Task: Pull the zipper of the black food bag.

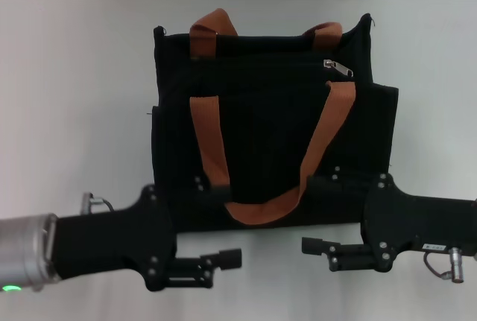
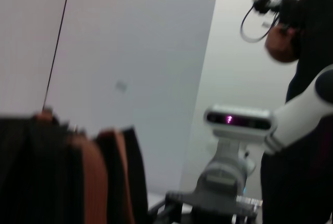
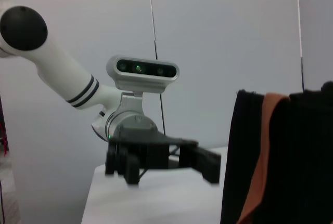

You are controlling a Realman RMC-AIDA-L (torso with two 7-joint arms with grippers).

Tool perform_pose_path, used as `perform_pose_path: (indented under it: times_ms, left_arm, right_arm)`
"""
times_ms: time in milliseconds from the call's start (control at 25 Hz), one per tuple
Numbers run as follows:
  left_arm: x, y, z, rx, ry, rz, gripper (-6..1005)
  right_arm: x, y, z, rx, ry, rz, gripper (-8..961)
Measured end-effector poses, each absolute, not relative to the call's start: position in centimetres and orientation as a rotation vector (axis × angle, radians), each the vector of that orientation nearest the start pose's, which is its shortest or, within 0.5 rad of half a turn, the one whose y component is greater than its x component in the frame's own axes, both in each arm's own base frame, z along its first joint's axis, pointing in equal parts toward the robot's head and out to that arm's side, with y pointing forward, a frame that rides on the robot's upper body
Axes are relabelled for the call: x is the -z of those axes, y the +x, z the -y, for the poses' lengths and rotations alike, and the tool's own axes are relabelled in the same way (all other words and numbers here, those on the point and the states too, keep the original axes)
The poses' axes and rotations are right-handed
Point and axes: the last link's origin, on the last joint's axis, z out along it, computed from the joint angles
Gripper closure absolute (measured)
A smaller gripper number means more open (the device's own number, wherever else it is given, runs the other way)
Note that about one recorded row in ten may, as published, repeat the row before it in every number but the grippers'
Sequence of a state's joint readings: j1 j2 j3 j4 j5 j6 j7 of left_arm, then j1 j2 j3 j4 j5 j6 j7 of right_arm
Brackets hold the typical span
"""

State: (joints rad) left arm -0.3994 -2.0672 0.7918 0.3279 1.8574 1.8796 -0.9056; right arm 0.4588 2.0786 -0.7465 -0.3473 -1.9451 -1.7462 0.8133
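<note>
Black food bag [image 1: 268, 112]: stands on the white table [image 1: 74, 112] ahead of both arms, orange handles [image 1: 216, 142] draped over its near face.
Zipper pull [image 1: 339, 68]: a small metal tab at the bag's top edge, toward the robot's right end.
Zipper state: cannot tell whether the track is run shut or lies open; the top seam is dark throughout.
Left gripper [image 1: 223, 260]: low over the table near the bag's near-left corner, apart from the bag; its fingers are spread.
Right gripper [image 1: 317, 246]: low by the bag's near-right side, holding nothing visible; fingers likewise spread.
Step in hand: judged, both arms stand off the bag; the scene fits either approach or withdrawal.
Next move: any pull calls for a pinch on the small tab, with the bag steadied.
Head view alone: shows the tab.
Left wrist view: shows the bag's side [image 2: 62, 177], the right arm and gripper, and a person.
Right wrist view: shows the left gripper [image 3: 200, 161] beyond the bag's side [image 3: 291, 156].
</note>
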Motion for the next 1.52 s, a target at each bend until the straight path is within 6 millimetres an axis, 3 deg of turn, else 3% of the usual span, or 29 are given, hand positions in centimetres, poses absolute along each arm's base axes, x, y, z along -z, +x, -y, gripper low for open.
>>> perform_pose_path:
  times_ms: [240,1520]
  left_arm:
    - [5.1,-27.6,-22.6,1.099,-2.868,0.395,181]
    - [5.2,-27.8,-22.6,1.020,-2.958,0.393,183]
  right_arm:
    - [5.5,27.1,-25.0,-0.961,-2.870,-0.222,137]
    - [6.5,27.5,-23.7,-0.937,-2.931,-0.226,136]
